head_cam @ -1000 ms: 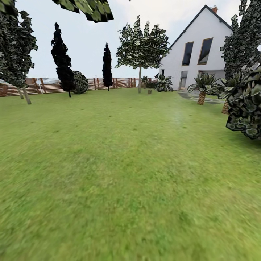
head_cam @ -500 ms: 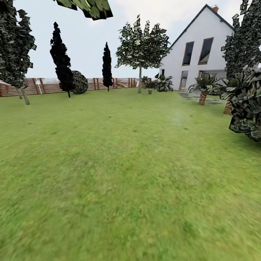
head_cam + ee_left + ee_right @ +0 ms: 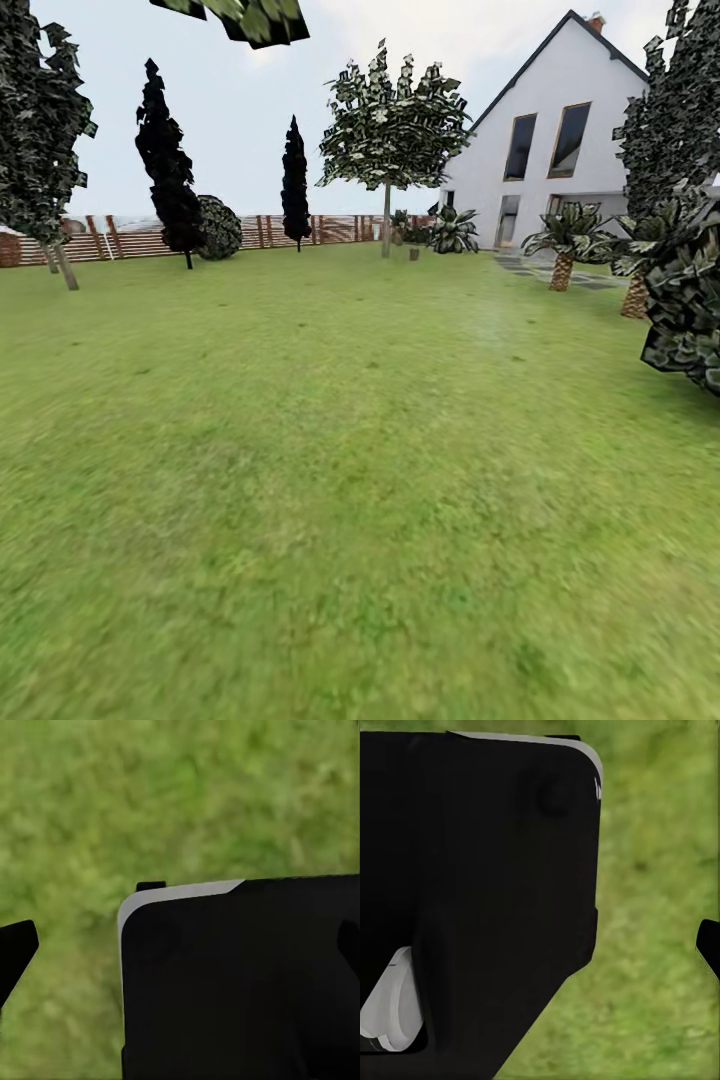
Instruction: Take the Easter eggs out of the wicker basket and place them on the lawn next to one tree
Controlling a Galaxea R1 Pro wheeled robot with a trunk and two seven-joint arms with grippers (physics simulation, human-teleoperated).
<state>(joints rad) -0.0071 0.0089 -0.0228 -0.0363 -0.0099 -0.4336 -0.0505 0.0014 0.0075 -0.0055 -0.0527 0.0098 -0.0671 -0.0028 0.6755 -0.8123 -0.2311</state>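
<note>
White house (image 3: 560,130), wooden fence (image 3: 300,230), cypresses (image 3: 168,165), perhaps palms (image 3: 563,245)

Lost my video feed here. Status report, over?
Grippers: state unreadable, grass under both wrist cameras. Open lawn ahead; leafy tree stands far off by the white house. Small brown object near its trunk, too small to identify.

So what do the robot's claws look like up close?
Mostly a big black blocky body with rounded corners and a thin pale grey edge. In the right wrist view there is a similar black block, with a light grey rounded part low down. The lawn lies behind.
</note>
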